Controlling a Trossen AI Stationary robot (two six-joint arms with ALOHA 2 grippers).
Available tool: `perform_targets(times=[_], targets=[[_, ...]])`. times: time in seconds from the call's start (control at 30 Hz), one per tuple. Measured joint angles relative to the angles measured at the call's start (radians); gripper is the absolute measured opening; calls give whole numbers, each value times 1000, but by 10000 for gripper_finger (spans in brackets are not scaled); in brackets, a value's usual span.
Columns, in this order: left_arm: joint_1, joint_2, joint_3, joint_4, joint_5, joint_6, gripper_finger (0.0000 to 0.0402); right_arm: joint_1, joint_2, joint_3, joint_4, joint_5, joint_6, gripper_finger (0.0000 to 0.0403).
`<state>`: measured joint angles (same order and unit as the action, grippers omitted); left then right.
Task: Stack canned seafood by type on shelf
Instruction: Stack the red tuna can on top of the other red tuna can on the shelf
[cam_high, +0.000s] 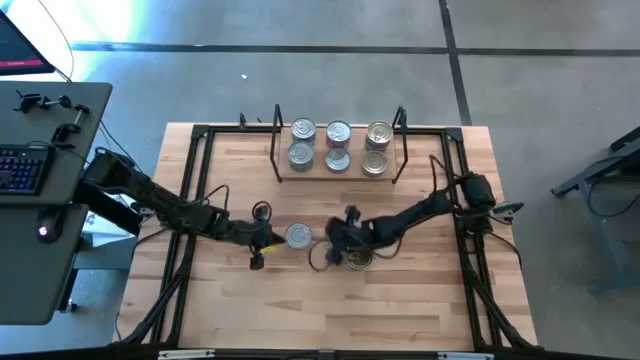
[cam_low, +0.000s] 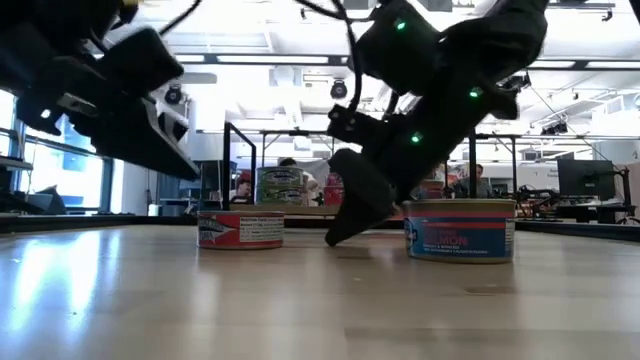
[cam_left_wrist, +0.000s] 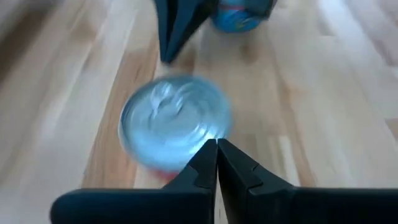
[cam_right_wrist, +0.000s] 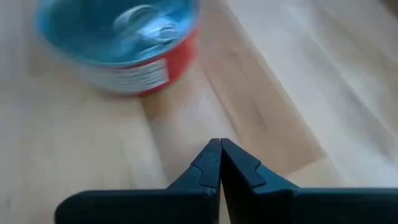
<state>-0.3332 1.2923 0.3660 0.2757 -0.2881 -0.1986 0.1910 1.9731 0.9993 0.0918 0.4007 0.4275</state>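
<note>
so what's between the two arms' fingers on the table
A silver-lidded can stands between the left fingers and the right fingers in the high view.

Little text is legible. The tin (cam_low: 459, 230) on the right reads "SALMON", and the red-labelled tin (cam_low: 240, 229) carries print too blurred to read.

Wooden table (cam_high: 400, 300), shelf (cam_high: 338, 172), two tins (cam_high: 298, 235)

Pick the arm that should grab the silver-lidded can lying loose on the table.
Left. The left gripper sits shut just beside the silver-lidded can, facing it. The right gripper, also shut, is nearer the gold-lidded can.
</note>
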Motion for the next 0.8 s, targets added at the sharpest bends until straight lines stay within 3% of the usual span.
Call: perform_targets(times=[0.23,0.37,0.47,0.63,0.8], targets=[[-17,69,21,80,-10,261,78,94,30,0,101,9,-35,0],[-7,132,43,77,-13,390,132,139,-22,0,68,22,-67,0],[1,194,61,83,-13,493,151,171,-100,0,6,51,-95,0],[22,290,103,90,-11,564,127,249,-253,0,-138,147,-95,0],[32,386,182,93,-19,635,39,363,-378,1,-308,303,-23,0]])
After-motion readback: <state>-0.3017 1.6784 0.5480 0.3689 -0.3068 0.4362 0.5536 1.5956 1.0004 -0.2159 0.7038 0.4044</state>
